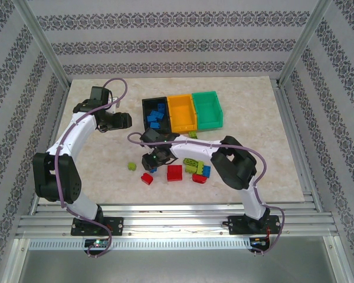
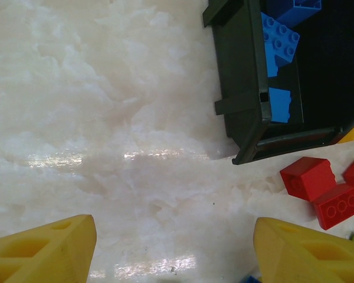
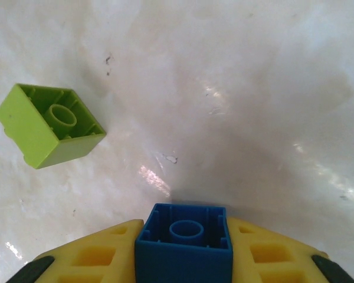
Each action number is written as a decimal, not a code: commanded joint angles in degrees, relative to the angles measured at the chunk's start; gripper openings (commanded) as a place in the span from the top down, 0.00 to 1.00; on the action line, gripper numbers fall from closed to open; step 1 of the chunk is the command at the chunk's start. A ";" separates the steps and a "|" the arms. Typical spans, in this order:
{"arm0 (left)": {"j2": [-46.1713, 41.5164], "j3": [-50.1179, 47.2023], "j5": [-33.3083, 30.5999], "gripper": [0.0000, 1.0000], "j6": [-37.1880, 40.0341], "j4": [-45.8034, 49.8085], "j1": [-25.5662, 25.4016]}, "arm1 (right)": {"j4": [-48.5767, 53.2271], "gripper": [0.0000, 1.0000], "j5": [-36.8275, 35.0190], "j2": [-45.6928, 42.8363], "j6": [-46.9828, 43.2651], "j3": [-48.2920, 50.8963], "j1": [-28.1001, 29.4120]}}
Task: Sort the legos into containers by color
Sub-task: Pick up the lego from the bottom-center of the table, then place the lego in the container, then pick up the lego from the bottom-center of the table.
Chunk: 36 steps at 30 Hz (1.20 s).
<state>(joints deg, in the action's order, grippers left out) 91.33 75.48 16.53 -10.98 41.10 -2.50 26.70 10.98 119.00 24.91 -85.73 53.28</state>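
Between the yellow fingers (image 3: 100,256) of my right claw (image 1: 151,160) sits a blue brick (image 3: 184,247). The fingers press on its two sides, so that claw is closed on it. The brick is upside down: I see its hollow bottom with a round tube in the middle. It is low over the table (image 1: 94,177), a little in front of the black bin (image 1: 146,105). I can't tell if it touches the table. I think I am at the picking-up step for this brick. Next I should lift it, carry it to the black bin where other blue bricks (image 1: 156,115) lie, and let go over the inside, not over the rim. A green brick (image 3: 47,124) lies upside down nearby, apart from my fingers. A heap (image 1: 192,170) of red, green and blue ones lies to the side, not sorted yet. My left claw (image 2: 174,247) is partly open with nothing in it, over bare table beside the black bin.
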 commanded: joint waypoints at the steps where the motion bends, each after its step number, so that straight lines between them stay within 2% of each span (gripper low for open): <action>1: -1.54 -0.68 0.73 0.29 -0.97 -0.96 0.83 | -0.29 0.69 -2.01 -3.84 -2.02 -1.22 -2.71; 7: -2.06 -0.95 0.33 0.29 -0.97 -1.29 0.84 | 1.42 0.69 -0.55 -3.86 -3.96 -9.75 -9.16; 11: -2.00 -1.04 0.39 0.29 -0.93 -1.42 0.83 | 1.94 0.67 -2.93 -0.45 -5.54 -18.37 -12.49; 12: -2.03 -1.11 0.39 0.29 -0.88 -1.46 0.84 | 1.83 0.64 -3.97 1.08 -5.89 -20.73 -13.05; 15: -2.19 -1.22 0.08 0.29 -0.88 -1.62 0.83 | 3.86 0.44 -5.04 6.23 -6.36 -27.85 -14.50; 17: -2.30 -1.30 0.02 0.29 -0.83 -1.64 0.86 | 5.61 0.39 -3.69 8.05 -6.38 -30.27 -14.91; 25: -2.70 -1.38 0.95 0.29 -1.13 -1.99 0.85 | -0.65 0.37 -3.09 -4.89 -6.96 -8.45 -13.52; 30: -2.60 -1.30 1.79 0.29 -1.32 -2.08 0.85 | -2.09 0.37 -6.66 -17.29 -6.84 8.86 -12.46; 36: -2.63 -1.42 2.48 0.29 -1.50 -2.34 0.89 | 0.47 0.37 -10.83 -28.26 -5.20 23.31 -12.74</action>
<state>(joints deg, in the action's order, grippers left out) 90.56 74.67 18.00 -11.64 40.10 -2.50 26.22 3.68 93.54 19.18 -67.22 40.71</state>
